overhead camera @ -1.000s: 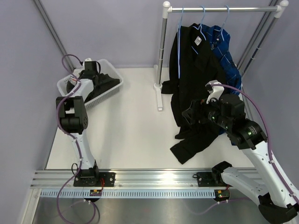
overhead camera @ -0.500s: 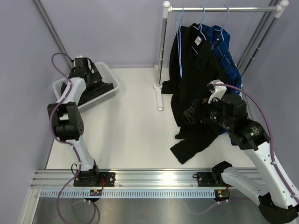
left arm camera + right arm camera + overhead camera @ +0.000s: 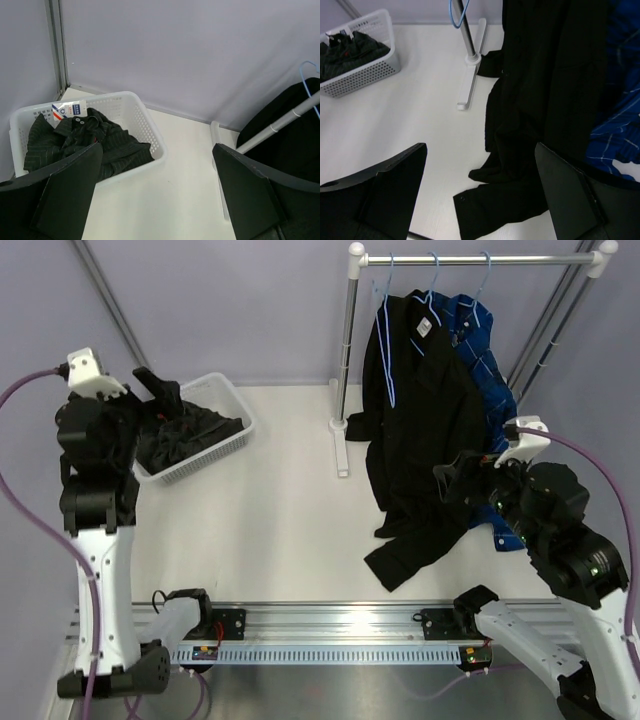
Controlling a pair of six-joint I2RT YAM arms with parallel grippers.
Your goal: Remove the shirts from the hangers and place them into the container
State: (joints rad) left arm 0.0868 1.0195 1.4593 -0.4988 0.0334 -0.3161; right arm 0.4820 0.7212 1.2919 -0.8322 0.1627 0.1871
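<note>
- left wrist view: the left gripper [image 3: 157,150] has its jaws wide apart, holding nothing, raised above the near side of the white basket [image 3: 150,134].
- the pinstriped shirt [image 3: 117,147] lies crumpled inside that basket, at the table's [image 3: 290,490] far left corner.
- the right gripper [image 3: 481,147] is also spread wide and empty, just beside the black shirt [image 3: 540,75].
- the black shirt hangs from a light-blue hanger [image 3: 434,275] on the rail [image 3: 520,258], its lower end lying on the table.
- the blue shirt [image 3: 620,100] hangs behind it.
</note>
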